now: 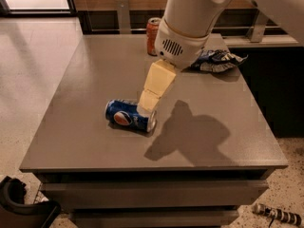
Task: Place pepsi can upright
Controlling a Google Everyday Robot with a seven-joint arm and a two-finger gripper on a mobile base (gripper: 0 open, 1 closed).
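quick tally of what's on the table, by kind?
Soda cans: 2, the pepsi can on its side and the orange soda can upright
Snack bags: 1, the blue-and-white snack bag
Total: 3
The gripper is at the pepsi can's right end.

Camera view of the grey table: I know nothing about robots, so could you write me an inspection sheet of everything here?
Surface: grey table, flat, with the arm's shadow right of centre.
Job's things: pepsi can lying on its side near the table's middle, logo facing the camera, not yet upright.
Clutter: orange soda can upright at the far edge; blue-and-white snack bag at the far right.
Grippers: gripper low at the pepsi can's right end, overlapping its top edge; it is not touching the can.
Cables: nothing seen.
Surroundings: speckled floor; dark object at lower left; striped object on the floor at lower right.
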